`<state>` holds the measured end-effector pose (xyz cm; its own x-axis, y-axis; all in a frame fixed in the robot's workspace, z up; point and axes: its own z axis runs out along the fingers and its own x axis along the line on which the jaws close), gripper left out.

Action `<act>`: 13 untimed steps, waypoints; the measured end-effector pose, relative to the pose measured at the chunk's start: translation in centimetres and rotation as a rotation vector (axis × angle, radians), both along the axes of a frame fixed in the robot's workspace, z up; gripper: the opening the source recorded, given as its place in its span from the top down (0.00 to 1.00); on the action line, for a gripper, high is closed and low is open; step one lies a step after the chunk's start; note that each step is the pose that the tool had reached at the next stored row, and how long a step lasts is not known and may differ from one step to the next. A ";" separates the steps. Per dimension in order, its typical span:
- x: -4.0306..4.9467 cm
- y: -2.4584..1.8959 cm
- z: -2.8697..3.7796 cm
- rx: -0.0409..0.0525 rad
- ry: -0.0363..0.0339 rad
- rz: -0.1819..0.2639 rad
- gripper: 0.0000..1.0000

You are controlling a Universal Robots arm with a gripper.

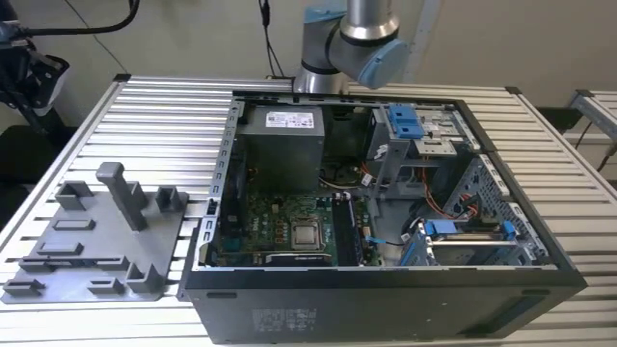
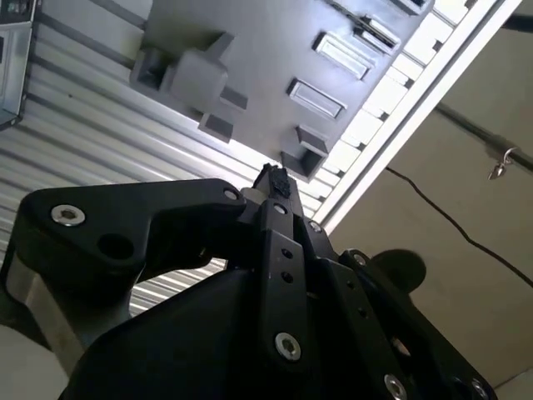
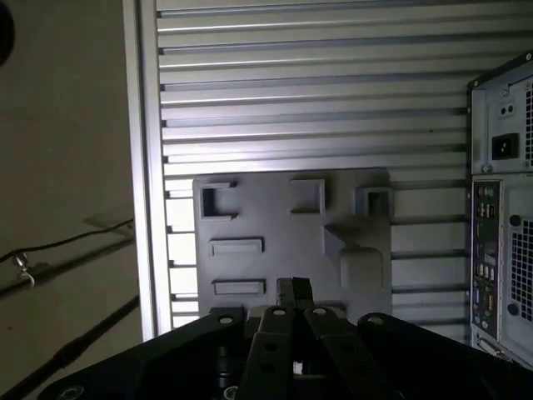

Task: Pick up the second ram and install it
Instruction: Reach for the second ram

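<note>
My gripper [image 3: 293,290] hangs high above the grey plastic tray [image 3: 275,218]. Its black fingertips [image 2: 275,178] are pressed together with nothing between them. The tray [image 1: 97,238] lies on the slatted table at the exterior view's left, and its holders near the front hold a thin dark stick. Inside the open computer case, the green motherboard [image 1: 274,224] carries a square silver chip [image 1: 306,235]. Thin dark strips [image 1: 347,230] stand in the slots just right of that chip. I cannot tell whether the second ram is one of them.
The open black case [image 1: 386,289] fills the table's middle and right, with a grey power supply [image 1: 282,141] and blue drive brackets [image 1: 405,121] inside. The arm's elbow [image 1: 352,43] rises behind the case. The case's rear panel [image 3: 504,250] sits beside the tray.
</note>
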<state>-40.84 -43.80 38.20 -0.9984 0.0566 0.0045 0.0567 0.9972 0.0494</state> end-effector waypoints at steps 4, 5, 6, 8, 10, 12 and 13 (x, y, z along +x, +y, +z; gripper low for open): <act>-0.06 -1.05 -0.12 0.0000 0.0000 0.000 0.89; -0.08 -1.31 -0.15 0.0000 -0.0001 0.000 0.89; -0.10 -1.63 -0.18 0.0000 -0.0001 0.000 0.89; -0.14 -2.18 -0.24 0.0001 -0.0001 0.000 0.89; -0.25 -2.84 -0.30 0.0001 -0.0001 0.000 0.89; -0.44 -3.31 -0.35 0.0001 -0.0001 0.000 0.89; -0.54 -3.52 -0.39 0.0001 -0.0001 0.000 0.89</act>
